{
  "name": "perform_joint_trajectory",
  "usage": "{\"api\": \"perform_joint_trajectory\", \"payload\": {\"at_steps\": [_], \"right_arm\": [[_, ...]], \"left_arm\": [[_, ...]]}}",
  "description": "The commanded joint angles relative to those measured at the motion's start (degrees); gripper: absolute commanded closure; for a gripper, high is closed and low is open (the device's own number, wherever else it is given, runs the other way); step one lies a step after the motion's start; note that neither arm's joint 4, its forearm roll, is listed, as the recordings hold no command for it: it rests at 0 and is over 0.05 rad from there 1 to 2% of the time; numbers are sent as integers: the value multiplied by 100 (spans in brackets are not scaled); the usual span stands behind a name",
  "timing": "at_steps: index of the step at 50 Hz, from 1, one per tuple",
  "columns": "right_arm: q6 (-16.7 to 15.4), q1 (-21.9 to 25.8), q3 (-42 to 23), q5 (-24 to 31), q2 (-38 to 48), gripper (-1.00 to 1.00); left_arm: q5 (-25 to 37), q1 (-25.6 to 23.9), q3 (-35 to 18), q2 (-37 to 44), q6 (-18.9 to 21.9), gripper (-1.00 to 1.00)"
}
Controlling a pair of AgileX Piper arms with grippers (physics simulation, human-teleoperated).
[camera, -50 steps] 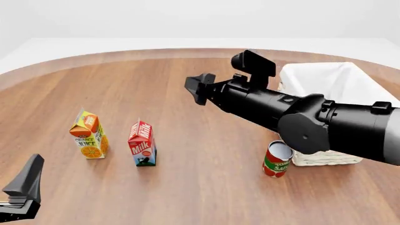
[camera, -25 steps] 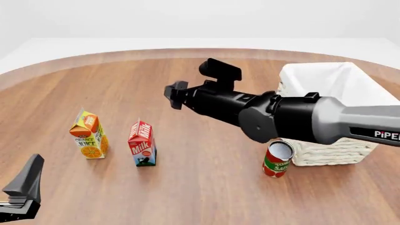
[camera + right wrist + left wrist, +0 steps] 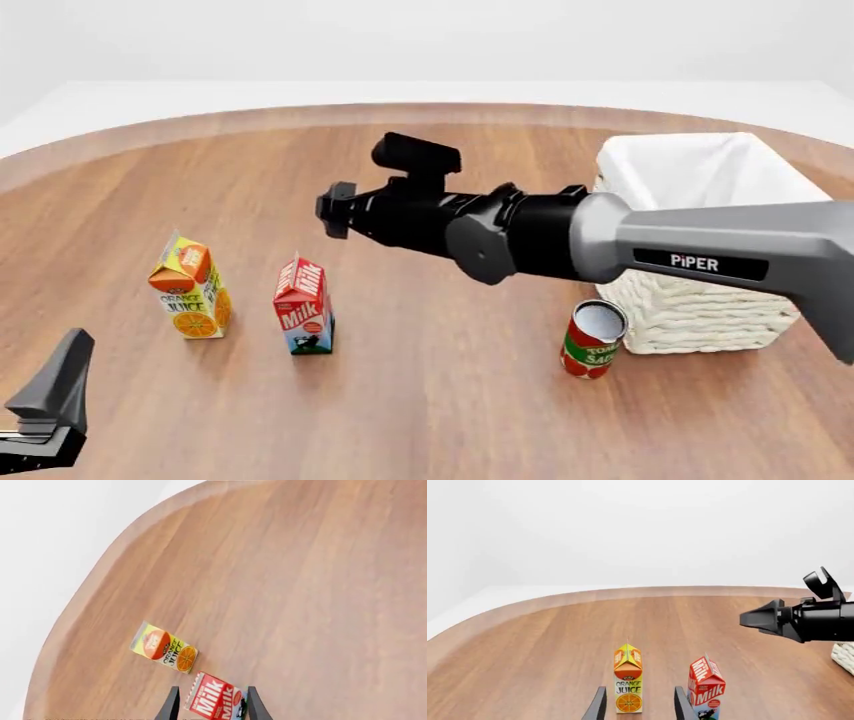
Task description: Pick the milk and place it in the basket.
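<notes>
The milk (image 3: pixel 304 305), a small red carton, stands upright on the wooden table, left of centre. In the right wrist view the milk (image 3: pixel 217 702) appears between the two spread fingers, well below them. My right gripper (image 3: pixel 331 210) is open and empty, hovering above the table, behind and slightly right of the milk. The whitish wicker basket (image 3: pixel 707 315) with a white liner stands at the right, partly hidden by the right arm. My left gripper (image 3: pixel 54 400) rests low at the near left corner; the left wrist view shows its fingers (image 3: pixel 599 705) apart with nothing held.
An orange juice carton (image 3: pixel 191 290) stands just left of the milk. A red and green can (image 3: pixel 591 340) stands by the basket's near left corner. The table's curved far edge (image 3: pixel 267 112) runs across the back.
My right arm has swung leftward from in front of the basket and its gripper now hangs closer to the milk. The left gripper and all objects stayed put.
</notes>
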Motion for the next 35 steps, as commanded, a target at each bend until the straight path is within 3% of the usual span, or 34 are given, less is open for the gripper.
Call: {"api": "perform_joint_trajectory", "payload": {"at_steps": [1,35], "right_arm": [[70,116,-377,190,393,-100],[115,297,-996,681,1000,-100]], "left_arm": [[0,0,0,0,0,-100],[0,0,0,0,0,-100]]}}
